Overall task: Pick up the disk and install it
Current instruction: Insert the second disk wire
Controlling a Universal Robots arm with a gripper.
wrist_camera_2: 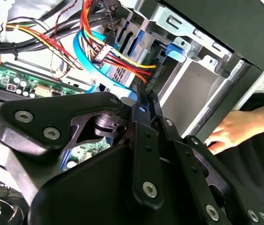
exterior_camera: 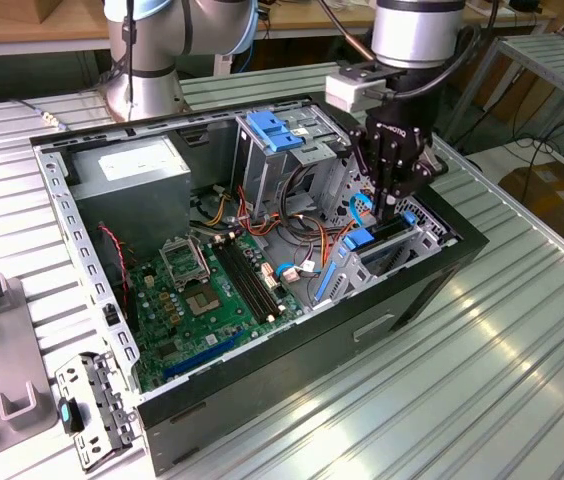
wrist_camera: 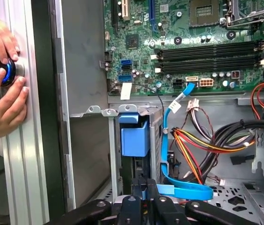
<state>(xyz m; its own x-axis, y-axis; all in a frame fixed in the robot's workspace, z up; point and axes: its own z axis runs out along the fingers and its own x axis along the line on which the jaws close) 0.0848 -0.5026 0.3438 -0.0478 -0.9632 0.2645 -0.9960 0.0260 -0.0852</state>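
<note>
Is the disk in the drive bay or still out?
In: the disk stands on edge inside the bay, gripper directly above it.

Open computer case (exterior_camera: pixel 442 262) on ribbed metal worktop (exterior_camera: pixel 522 350), green motherboard (exterior_camera: pixel 217 300) inside, grey power-supply box (exterior_camera: pixel 132 175), blue cable (wrist_camera: pixel 165 140), loose bracket (exterior_camera: pixel 92 410) alongside.

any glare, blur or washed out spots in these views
Exterior view: window light glares off the ribbed table; the case interior is evenly lit. Second wrist view: the gripper looms large and dark up close, and a hand looks soft and overexposed. First wrist view: the motherboard is crisp, without glare.
</note>
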